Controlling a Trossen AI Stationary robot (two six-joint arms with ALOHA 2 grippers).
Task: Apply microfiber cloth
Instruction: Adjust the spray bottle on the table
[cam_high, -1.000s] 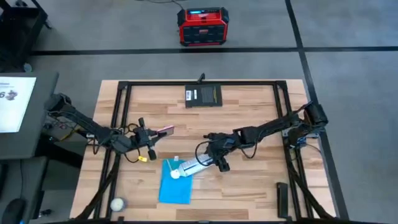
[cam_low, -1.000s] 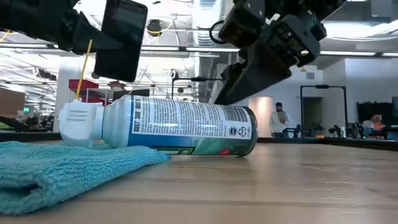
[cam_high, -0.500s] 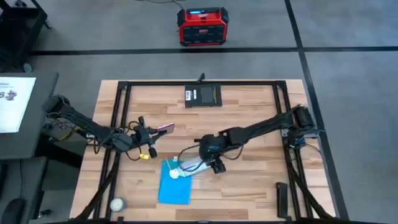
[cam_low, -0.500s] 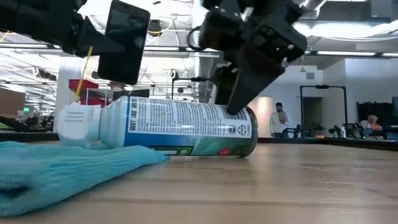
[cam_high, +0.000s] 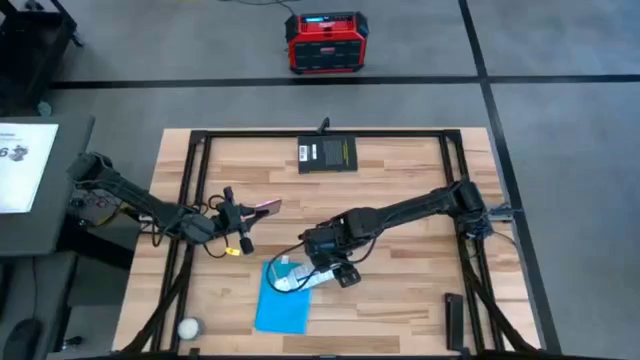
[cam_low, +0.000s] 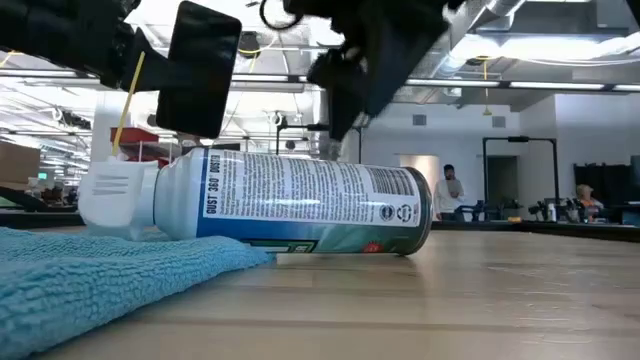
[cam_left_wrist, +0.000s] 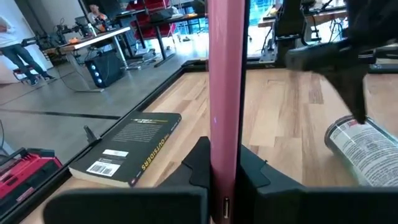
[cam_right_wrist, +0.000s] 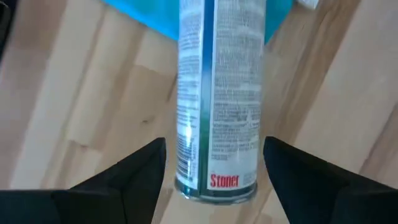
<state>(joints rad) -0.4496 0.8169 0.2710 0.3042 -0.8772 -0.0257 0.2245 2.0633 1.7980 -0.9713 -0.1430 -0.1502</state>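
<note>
The microfiber cloth (cam_high: 281, 306) lies flat near the table's front, sky-blue, and shows in the low view (cam_low: 90, 290) too. A spray can (cam_low: 300, 205) lies on its side, its white nozzle end on the cloth's far edge. My right gripper (cam_high: 335, 272) hangs open over the can's base end (cam_right_wrist: 216, 180), one finger on either side. My left gripper (cam_high: 246, 213) stays left of centre, above the table, shut on a pink-backed phone (cam_high: 266, 207). My left gripper pinches the phone between its two fingers (cam_left_wrist: 196, 165) around the middle of the phone's long side, one finger on each flat face. The phone stands up between the fingers on edge, lifted clear of the table. My right gripper straddles the can from above; whether a finger touches it I cannot tell.
A black book-like pad (cam_high: 328, 154) lies at the far middle of the table. A small pale ball (cam_high: 187, 327) sits at the near left corner and a dark bar (cam_high: 454, 320) at the near right. A red device (cam_high: 327, 42) stands on the floor beyond.
My right gripper has swung toward the table's left and near edge and risen a little, still above the can. The can has shifted a little on the table, its nozzle end staying on the cloth.
</note>
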